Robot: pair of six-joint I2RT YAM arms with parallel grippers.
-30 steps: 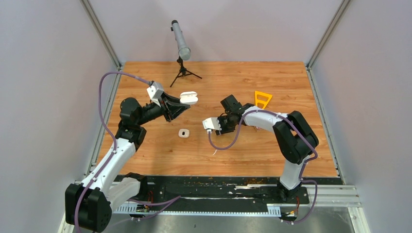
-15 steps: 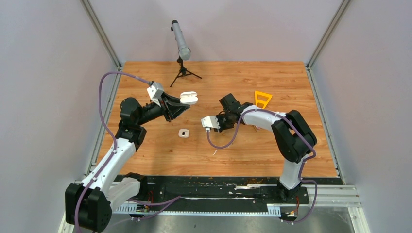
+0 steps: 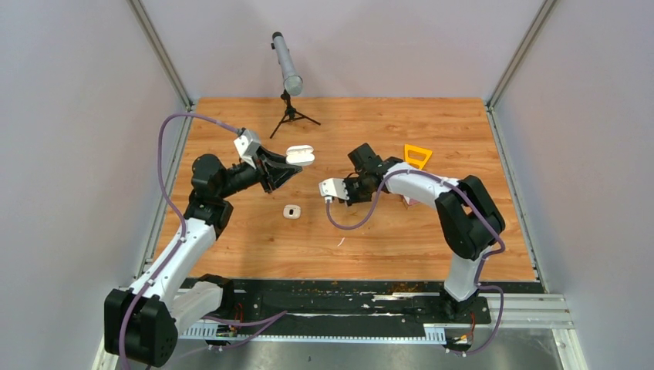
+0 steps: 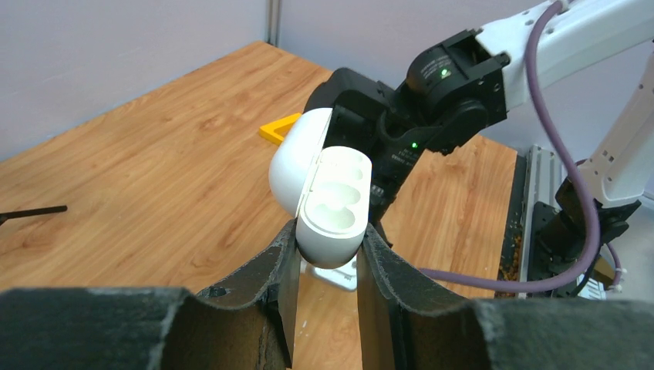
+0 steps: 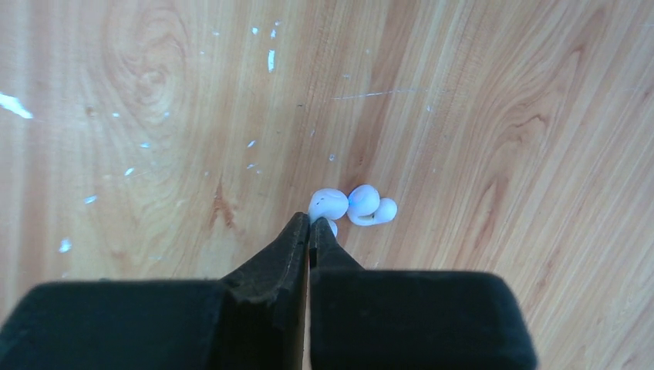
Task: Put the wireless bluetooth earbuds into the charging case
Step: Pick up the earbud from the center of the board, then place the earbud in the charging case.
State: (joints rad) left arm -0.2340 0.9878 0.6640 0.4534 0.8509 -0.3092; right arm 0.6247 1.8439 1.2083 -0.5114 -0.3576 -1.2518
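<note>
My left gripper (image 3: pixel 291 166) (image 4: pixel 328 240) is shut on the charging case (image 3: pixel 301 156) (image 4: pixel 332 202), a white case held above the table with its lid swung open and both sockets empty. My right gripper (image 3: pixel 358 190) (image 5: pixel 309 222) hangs just right of it, pointing down at the table, its jaws almost closed. One of two white wireless bluetooth earbuds (image 5: pixel 353 205) lies on the wood. The other earbud (image 5: pixel 327 203) touches the fingertips, its stem showing beside the right finger. It is pinched between the tips of the jaws.
A second small white case (image 3: pixel 291 211) lies on the wood between the arms. A yellow triangle (image 3: pixel 417 156) sits right of the right gripper. A grey cylinder on a black tripod (image 3: pixel 290 74) stands at the back.
The right gripper has shifted slightly left and back, and its jaws have closed. The left arm and the case have stayed still.
</note>
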